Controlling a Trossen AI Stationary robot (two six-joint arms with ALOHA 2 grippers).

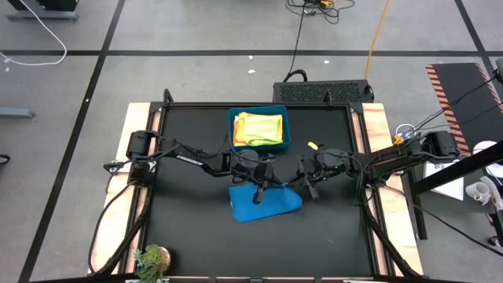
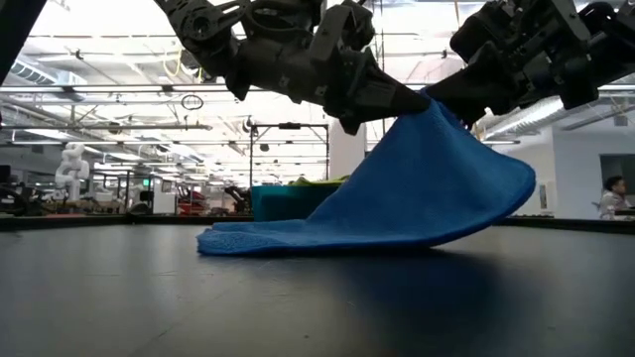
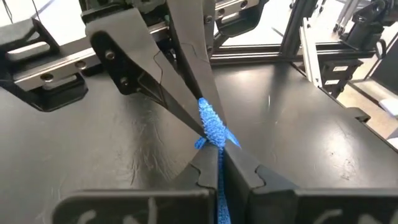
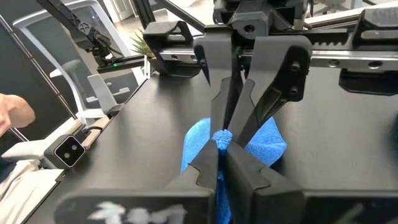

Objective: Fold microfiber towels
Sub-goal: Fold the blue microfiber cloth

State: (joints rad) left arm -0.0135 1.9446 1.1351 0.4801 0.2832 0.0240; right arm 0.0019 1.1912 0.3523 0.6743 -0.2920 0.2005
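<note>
Pinching the same raised point of the blue towel [image 2: 397,203], both end effectors meet just above the worktop [image 1: 189,228] at frame centre in the high view: left end effector [image 3: 214,134] clamped on a bunched bit of blue cloth, right end effector [image 4: 222,142] clamped on the cloth right next to it, tips nearly touching each other. In the low view the towel hangs as a tent from that pinch at upper centre, its lower hem resting on the worktop and spreading toward lower left of the frame. In the high view it reads as a rough blue patch just below centre, long axis running roughly left-right across the picture and tilted slightly, the peak sitting near its upper edge. Teal bin [image 1: 258,127] with the yellow, green and orange towels [image 1: 259,128] sits just above it, apart from it. My read: this looks like a handover or re-grip at one corner, prior to spreading. To do it well, I'd keep both pinches firm, separate the two tips slowly along the hem so the edge pulls taut without slipping, keep the lower hem dragging on the worktop for tension, and stay clear of the bin wall.
</note>
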